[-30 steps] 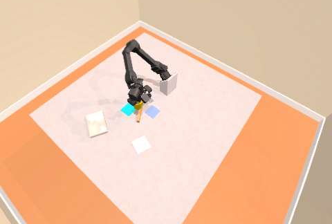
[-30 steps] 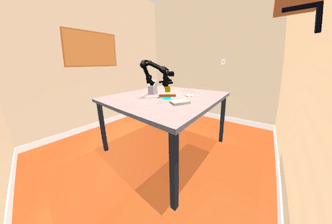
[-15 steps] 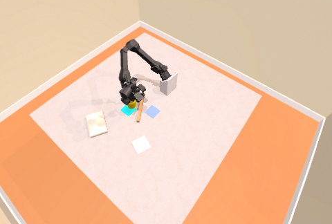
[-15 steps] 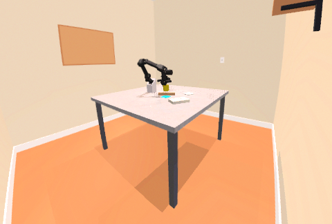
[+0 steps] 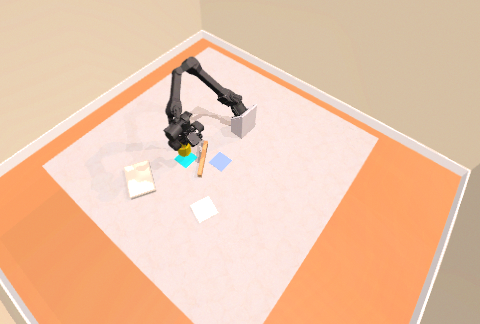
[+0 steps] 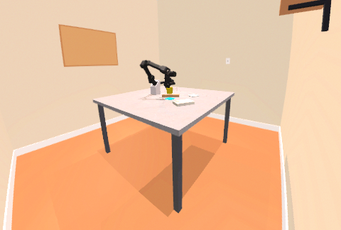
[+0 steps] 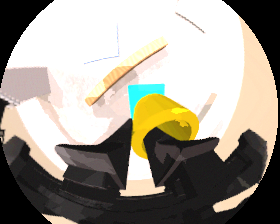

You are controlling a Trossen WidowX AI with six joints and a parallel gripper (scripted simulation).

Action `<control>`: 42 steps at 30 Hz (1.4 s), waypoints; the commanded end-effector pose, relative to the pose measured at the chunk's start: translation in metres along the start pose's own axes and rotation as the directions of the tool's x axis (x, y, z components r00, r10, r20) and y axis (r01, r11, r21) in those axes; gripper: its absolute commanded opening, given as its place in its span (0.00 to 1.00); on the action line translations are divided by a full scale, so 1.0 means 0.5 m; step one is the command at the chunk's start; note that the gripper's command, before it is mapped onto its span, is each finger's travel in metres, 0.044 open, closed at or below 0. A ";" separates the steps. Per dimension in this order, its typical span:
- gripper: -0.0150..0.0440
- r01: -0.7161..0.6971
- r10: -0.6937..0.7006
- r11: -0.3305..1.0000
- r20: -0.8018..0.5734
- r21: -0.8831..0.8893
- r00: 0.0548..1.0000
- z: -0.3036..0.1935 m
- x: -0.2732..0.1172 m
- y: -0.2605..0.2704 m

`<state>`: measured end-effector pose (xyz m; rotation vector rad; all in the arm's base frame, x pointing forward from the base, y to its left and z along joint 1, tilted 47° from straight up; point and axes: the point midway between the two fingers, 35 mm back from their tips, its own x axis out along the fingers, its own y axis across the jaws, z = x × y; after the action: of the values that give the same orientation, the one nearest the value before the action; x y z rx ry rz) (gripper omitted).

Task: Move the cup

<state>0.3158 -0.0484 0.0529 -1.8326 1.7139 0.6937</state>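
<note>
Cup, yellow, sits clamped in the jaws of the gripper, directly above the cyan pad. Whether its base touches the pad or hangs just over it cannot be told from these views. Marbles not visible; the cup's inside is hidden.

Largest to smallest:

Desk: pale top, dark legs, in a room with an orange floor.

Arm: dark, rising from a white base block near the far side of the desk, folding at the elbow and reaching down toward the pads.

Cream book: flat on the desk, well apart from the pads, on the cyan pad's side.

White square sheet: flat, nearer the camera in the top view than both pads.

Wooden stick: thin, lying between the cyan pad and the pale blue pad, just beside the cup.

Pads: the two sit near each other, parted by the stick. The blue one carries nothing.

Wrist view: the cup's wall lies between the dark fingers, with the cyan pad showing right behind it and the stick beyond.
</note>
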 end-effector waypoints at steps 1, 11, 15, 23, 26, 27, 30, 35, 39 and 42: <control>0.25 -0.001 0.001 1.000 -0.004 -0.002 1.000 -0.004 0.010 -0.002; 0.25 -0.001 0.001 1.000 -0.004 -0.002 1.000 -0.004 0.039 -0.003; 0.25 -0.001 0.001 1.000 -0.004 -0.002 1.000 -0.004 0.051 -0.003; 0.25 -0.001 0.001 1.000 -0.005 -0.002 1.000 -0.005 0.074 -0.003; 0.25 -0.001 0.001 1.000 -0.005 -0.002 1.000 -0.005 0.083 -0.003; 0.25 -0.001 0.001 1.000 -0.005 -0.002 1.000 -0.006 0.086 -0.003; 0.25 -0.001 0.001 1.000 -0.006 -0.002 1.000 -0.006 0.094 -0.002; 0.25 -0.001 0.001 1.000 -0.007 -0.002 1.000 -0.007 0.106 -0.001; 0.25 0.003 -0.003 1.000 -0.002 0.003 1.000 -0.005 0.100 -0.004; 0.25 0.003 -0.003 1.000 -0.002 0.003 1.000 -0.005 0.100 -0.004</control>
<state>0.3205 -0.0867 0.0201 -1.8337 1.7130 0.6893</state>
